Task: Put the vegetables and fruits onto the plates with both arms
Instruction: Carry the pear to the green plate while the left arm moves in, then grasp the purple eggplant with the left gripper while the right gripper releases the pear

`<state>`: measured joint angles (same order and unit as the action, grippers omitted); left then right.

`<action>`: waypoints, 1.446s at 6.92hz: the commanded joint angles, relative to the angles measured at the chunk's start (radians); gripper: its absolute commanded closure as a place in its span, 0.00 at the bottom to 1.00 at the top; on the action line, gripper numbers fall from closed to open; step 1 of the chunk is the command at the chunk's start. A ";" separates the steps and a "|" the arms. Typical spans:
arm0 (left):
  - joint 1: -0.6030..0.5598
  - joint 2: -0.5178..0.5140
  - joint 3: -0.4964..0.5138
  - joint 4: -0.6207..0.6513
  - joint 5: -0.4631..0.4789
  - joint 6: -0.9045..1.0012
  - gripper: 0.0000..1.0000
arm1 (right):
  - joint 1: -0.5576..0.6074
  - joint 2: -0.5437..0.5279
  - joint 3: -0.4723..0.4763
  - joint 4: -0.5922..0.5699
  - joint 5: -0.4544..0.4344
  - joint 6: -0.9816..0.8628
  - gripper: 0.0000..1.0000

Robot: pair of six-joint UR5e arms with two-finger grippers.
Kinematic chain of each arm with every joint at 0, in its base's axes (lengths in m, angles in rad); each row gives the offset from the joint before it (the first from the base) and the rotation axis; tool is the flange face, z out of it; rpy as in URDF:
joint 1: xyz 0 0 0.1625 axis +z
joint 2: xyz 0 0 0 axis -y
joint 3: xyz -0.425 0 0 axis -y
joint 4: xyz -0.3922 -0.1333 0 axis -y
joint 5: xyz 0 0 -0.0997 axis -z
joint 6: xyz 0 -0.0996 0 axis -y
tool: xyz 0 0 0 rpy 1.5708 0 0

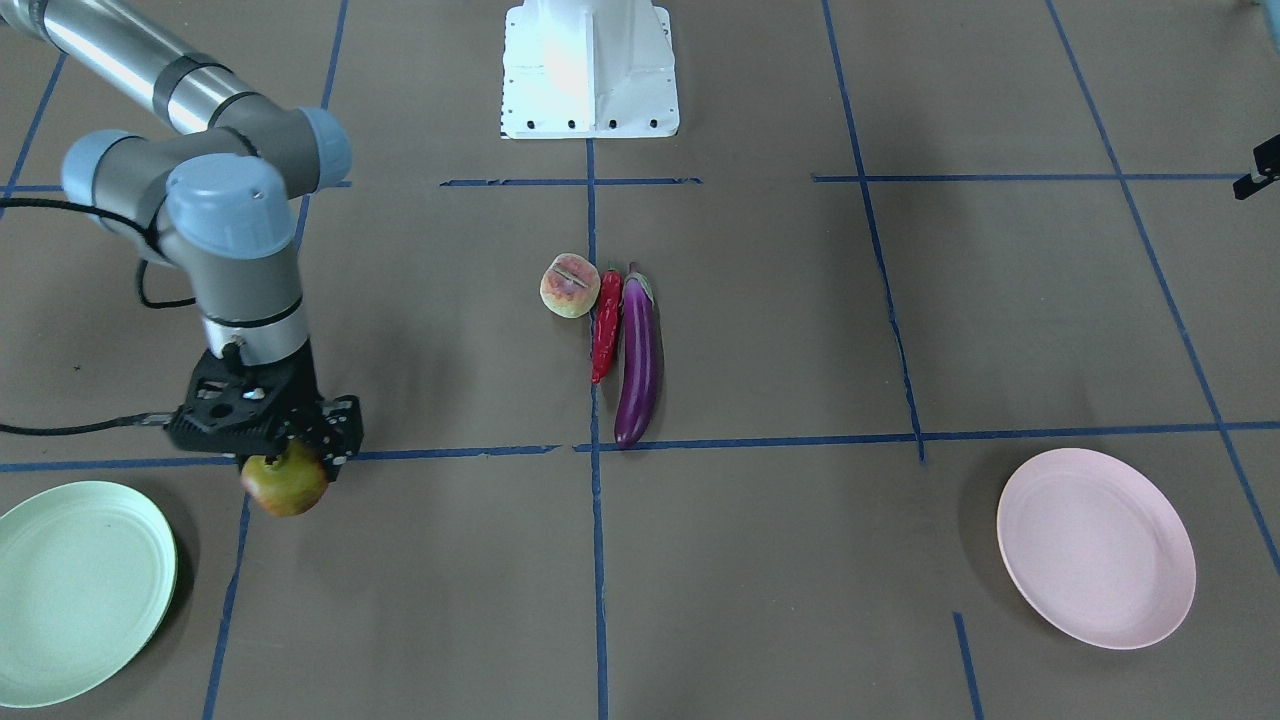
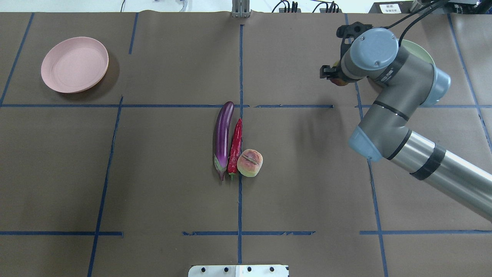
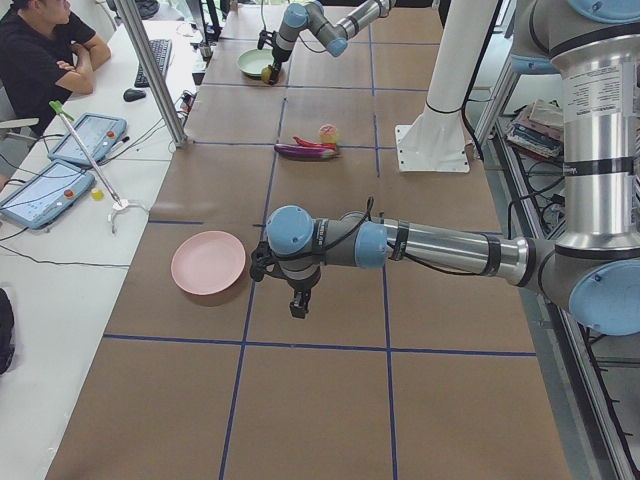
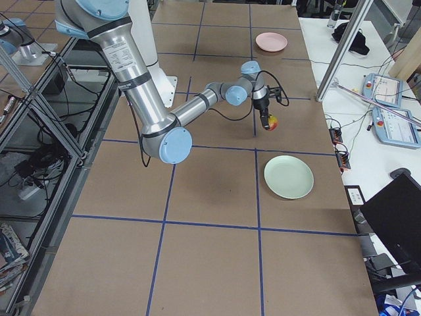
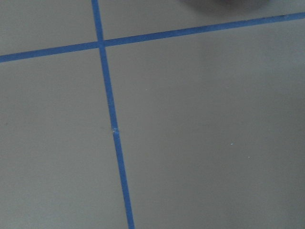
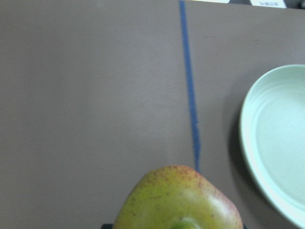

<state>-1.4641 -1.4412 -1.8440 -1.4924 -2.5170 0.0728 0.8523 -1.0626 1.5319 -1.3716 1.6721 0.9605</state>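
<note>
My right hand is clamped on the pomegranate, gripping it at the crown end. It holds the fruit off the worktop, just beside the pale green plate and not over it. The peach, red chili and eggplant lie side by side mid-worktop. My left hand hangs near the pink plate; I cannot tell how wide it stands.

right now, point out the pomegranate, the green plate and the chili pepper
pomegranate (image 1: 285,487): front-facing view, its rounded yellow-green side
green plate (image 1: 80,590): front-facing view, bare middle of the dish
chili pepper (image 1: 605,325): front-facing view, middle of its red body
</note>
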 commanded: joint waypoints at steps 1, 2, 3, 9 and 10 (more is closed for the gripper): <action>0.167 -0.097 0.000 -0.169 -0.048 -0.324 0.00 | 0.164 -0.017 -0.115 0.003 0.046 -0.208 1.00; 0.280 -0.170 0.005 -0.304 -0.043 -0.548 0.00 | 0.227 -0.017 -0.207 0.006 0.060 -0.292 1.00; 0.400 -0.285 0.021 -0.354 -0.034 -0.732 0.00 | 0.249 -0.017 -0.292 0.012 0.060 -0.340 1.00; 0.872 -0.761 0.265 -0.358 0.469 -1.191 0.00 | 0.261 0.000 -0.337 0.013 0.130 -0.457 0.00; 0.892 -0.790 0.294 -0.359 0.484 -1.193 0.03 | 0.266 -0.002 -0.310 0.014 0.174 -0.459 0.00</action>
<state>-0.6036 -2.1907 -1.5882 -1.8494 -2.0666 -1.1084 1.1118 -1.0645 1.1930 -1.3588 1.7948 0.5246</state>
